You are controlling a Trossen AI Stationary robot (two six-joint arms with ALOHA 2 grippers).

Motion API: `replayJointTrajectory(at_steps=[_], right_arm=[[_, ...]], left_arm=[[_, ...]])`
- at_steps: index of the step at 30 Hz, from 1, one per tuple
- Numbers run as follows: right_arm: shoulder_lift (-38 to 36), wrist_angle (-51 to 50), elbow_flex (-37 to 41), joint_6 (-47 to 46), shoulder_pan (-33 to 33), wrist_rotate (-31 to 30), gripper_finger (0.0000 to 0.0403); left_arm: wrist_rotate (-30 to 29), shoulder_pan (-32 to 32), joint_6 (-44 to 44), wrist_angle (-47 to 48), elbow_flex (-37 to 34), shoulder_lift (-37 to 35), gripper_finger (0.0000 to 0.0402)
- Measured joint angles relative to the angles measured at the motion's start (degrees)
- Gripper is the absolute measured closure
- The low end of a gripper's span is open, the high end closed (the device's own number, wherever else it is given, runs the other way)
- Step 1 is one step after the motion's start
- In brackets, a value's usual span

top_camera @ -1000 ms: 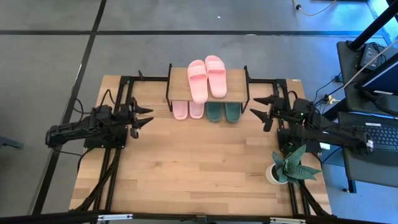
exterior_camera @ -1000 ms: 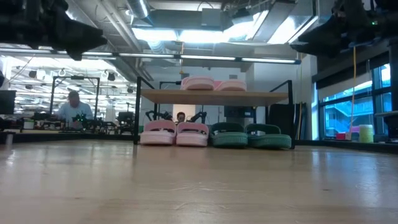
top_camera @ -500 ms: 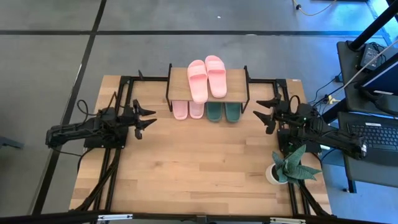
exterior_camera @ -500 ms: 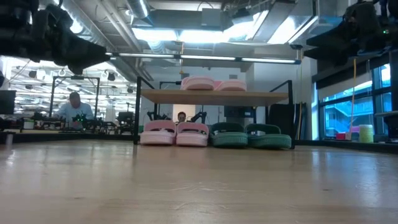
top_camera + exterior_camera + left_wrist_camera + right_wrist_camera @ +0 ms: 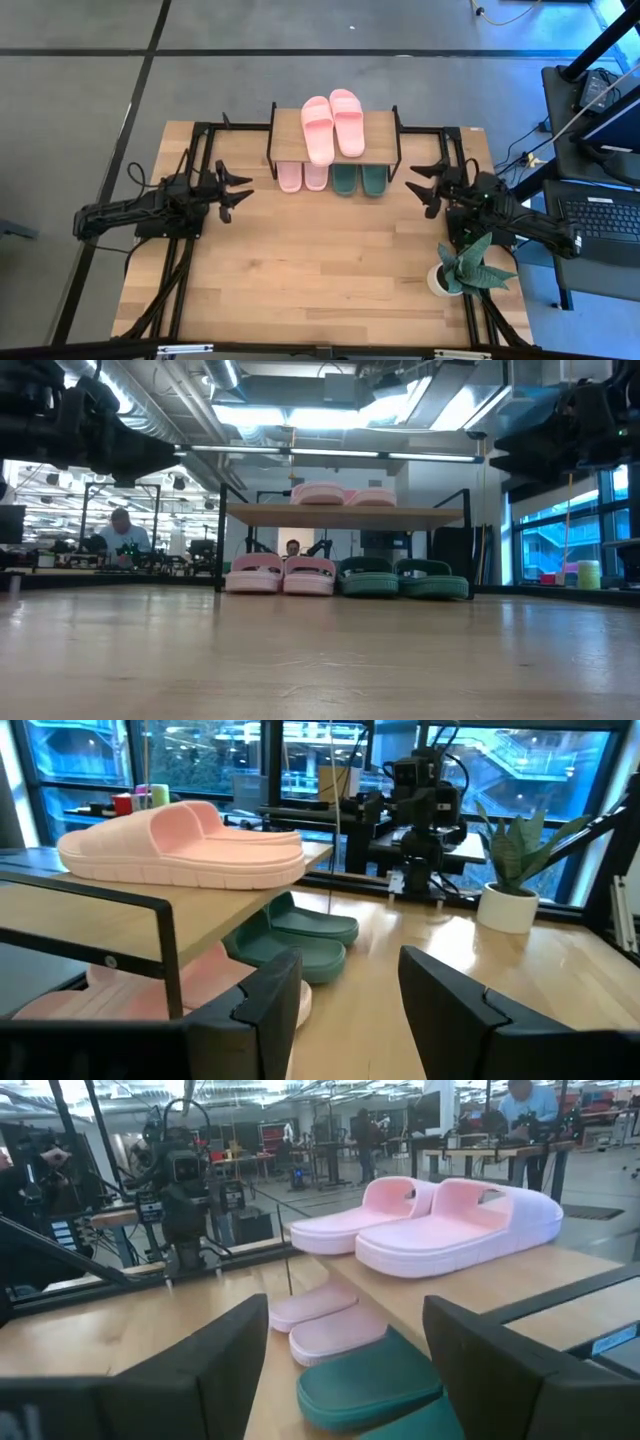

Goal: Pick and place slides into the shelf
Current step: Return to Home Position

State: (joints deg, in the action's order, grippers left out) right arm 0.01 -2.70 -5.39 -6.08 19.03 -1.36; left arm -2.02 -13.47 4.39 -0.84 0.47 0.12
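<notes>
The main risk from here, I judge, is sitting at the right of the high view. The right gripper [image 5: 418, 187] is hovering with its fingers spread wide and holding nothing. Its arm is running just above the potted plant [image 5: 462, 266] at the lower right, so a careless swing on the way to rest could be clipping the leaves or tipping the pot.

A second risk is the shelf [image 5: 380, 135] at the upper centre. It is looking light on its thin legs, and either arm brushing a leg could be shifting it. The pink pair on top [image 5: 332, 124] is lying at a slant with its ends poking past the board's upper edge, so a jolt might be sending it off the back.

Under the board, the other pink pair [image 5: 302, 177] and the green pair [image 5: 358, 180] are sitting side by side, so all the slides are seeming placed.

The left gripper [image 5: 242, 187], left of centre, is likewise hanging splayed and empty, apart from the shelf. People [image 5: 120, 532] are working in the room beyond the table [image 5: 320, 280]
</notes>
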Motion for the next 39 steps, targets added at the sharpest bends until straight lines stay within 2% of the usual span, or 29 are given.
replayJointTrajectory(at_steps=[8,19,26,39], right_arm=[[0.0,5.9,5.0,-1.3,0.0,0.0,0.0135],[0.4,4.1,5.0,-1.0,0.0,0.0,0.0135],[0.4,4.1,5.0,3.7,0.0,0.0,0.0135],[0.4,4.1,5.0,2.0,0.0,0.0,0.0135]], left_arm=[[0.0,-1.2,0.0,0.1,0.0,0.0,0.024],[0.0,-1.2,-1.8,0.1,0.0,0.0,0.024],[0.0,-1.2,-1.9,0.1,0.0,0.0,0.024],[0.0,-1.1,-2.0,0.1,0.0,0.0,0.024]])
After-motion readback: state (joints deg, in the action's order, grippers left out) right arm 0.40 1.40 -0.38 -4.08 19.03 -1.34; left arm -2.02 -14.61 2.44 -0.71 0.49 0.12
